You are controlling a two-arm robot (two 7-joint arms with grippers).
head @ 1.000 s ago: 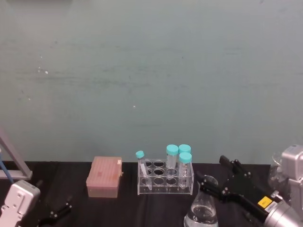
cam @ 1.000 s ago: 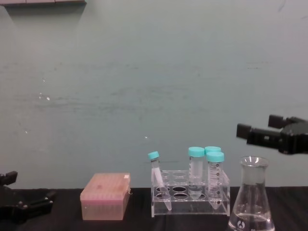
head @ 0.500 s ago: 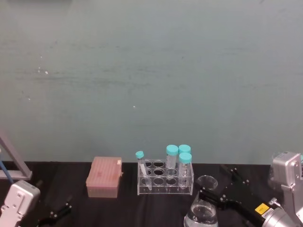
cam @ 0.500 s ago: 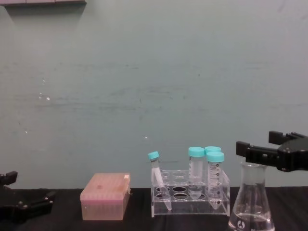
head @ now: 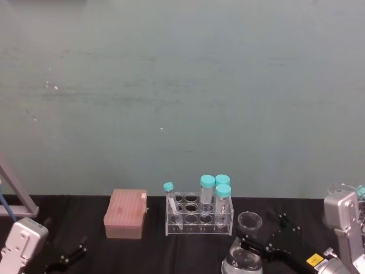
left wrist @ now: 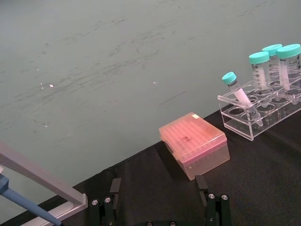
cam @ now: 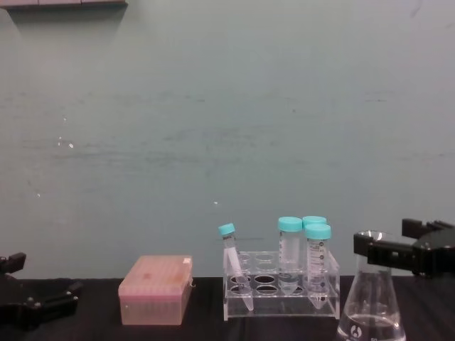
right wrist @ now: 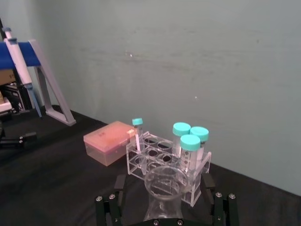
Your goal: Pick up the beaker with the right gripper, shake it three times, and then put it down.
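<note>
— Down has come the right gripper [right wrist: 164, 187]. A second ago it hung above the rim, and now its two flat black fingers sit level with the neck. How do the jaws stand?

— Apart, and wider than the neck. The right wrist view has one finger on each side with a gap on both, so nothing is held yet.

— And what sits between them?

— The clear glass conical flask, the beaker [cam: 372, 305]. It stands upright on the black tabletop [cam: 206, 328] at the robot's right. It is just beside the right end of the clear plastic rack of blue-capped tubes [cam: 281, 302] and a little nearer the robot. Farther left, apart from the rack, is the pink lidded tip box [cam: 155, 290].

— Is the neck the place to take it?

— I'd judge so. Glass is stiff but smooth and breakable. The narrow neck under the flared rim gives flat fingers a lip to catch on if it slides. The sloping body would likely squeeze out of the grip.

— Weight?

— Probably modest, and most of it low in the wide base, so it may swing under the grip when shaken. Close firmly but without crushing, and keep the shake away from the rack beside it.

— The other arm?

— The left gripper [left wrist: 158, 188] is parked low at the table's left, its fingers spread wide and holding nothing.
</note>
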